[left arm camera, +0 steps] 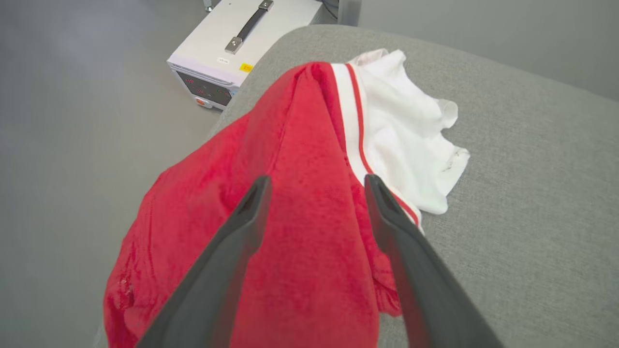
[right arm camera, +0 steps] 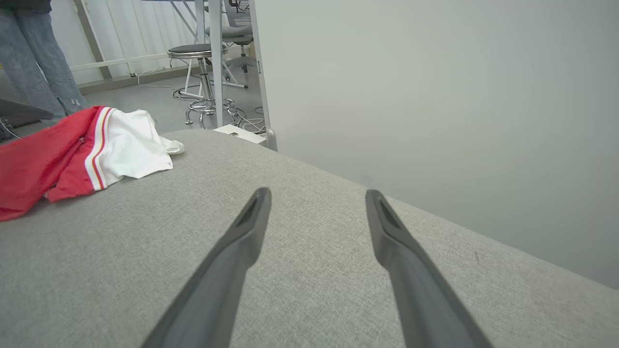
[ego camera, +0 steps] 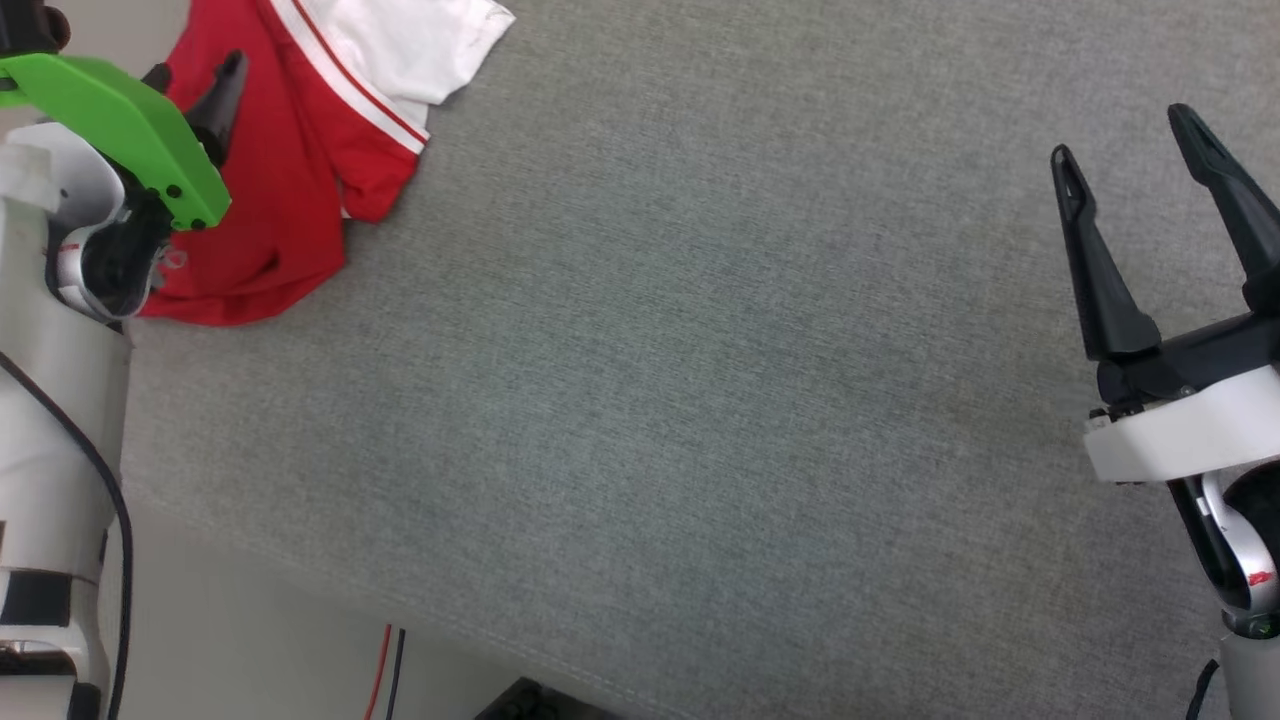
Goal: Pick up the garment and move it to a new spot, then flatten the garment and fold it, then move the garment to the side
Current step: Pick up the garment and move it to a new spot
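a: from where is the grey surface (ego camera: 700, 400) seen in the head view?
b: it is looked down on from above. the left wrist view is held close over the garment (left arm camera: 300, 203), pointed toward the surface's far corner.
a: and the right wrist view?
b: it is set low, facing across the surface; the garment is shared, farther off at its left.

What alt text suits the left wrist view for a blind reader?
A crumpled red and white garment lies at the edge of a grey padded surface, under the open left gripper. A white equipment box stands on the floor beyond.
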Available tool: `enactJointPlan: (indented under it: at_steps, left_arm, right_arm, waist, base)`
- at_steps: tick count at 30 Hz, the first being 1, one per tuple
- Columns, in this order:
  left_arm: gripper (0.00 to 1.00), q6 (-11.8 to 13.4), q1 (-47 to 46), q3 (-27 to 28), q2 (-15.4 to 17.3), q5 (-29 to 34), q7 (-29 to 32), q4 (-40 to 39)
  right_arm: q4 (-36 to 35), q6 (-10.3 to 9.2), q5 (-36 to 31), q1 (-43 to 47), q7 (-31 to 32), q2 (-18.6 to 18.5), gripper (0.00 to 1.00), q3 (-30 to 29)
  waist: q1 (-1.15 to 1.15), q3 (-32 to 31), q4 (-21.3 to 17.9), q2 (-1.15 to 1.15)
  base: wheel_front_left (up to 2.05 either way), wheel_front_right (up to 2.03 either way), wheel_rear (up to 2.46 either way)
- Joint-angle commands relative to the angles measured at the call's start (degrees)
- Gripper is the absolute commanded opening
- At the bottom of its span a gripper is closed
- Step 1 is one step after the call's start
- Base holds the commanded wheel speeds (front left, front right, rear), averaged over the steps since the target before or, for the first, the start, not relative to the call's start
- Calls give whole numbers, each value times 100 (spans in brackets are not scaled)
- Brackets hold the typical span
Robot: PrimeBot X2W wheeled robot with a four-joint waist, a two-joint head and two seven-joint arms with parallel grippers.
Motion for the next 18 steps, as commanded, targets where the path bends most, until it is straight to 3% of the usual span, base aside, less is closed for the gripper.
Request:
enactJointPlan:
  at_steps: [1, 8, 16, 17, 18]
  left_arm:
    - [100, -16, -125, -69, 104, -157, 172, 90]
    - [100, 37, -204, -245, 318, -598, 920, 805]
    - [100, 198, -243, -247, 68, -886, 1728, 1673]
    - [39, 190, -264, -244, 54, -915, 1778, 1728]
    - [0, 183, -283, -250, 52, -918, 1781, 1755]
  right_arm:
    - [-79, -6, 29, -111, 40, -34, 100, -6]
    - [-287, -6, 16, -170, 144, -122, 100, -41]
    - [-427, -6, 35, -154, 245, -173, 100, -118]
    - [-440, -6, 39, -162, 254, -175, 100, -117]
    - [-448, -6, 46, -169, 260, -175, 100, -117]
  waist:
    - [0, 500, -357, 0]
    - [0, 778, -420, 0]
    - [0, 878, -401, 0]
    - [0, 884, -399, 0]
    - [0, 887, -396, 0]
  base:
    - [0, 0, 0]
    - [0, 0, 0]
    - [0, 0, 0]
    - [0, 0, 0]
    - [0, 0, 0]
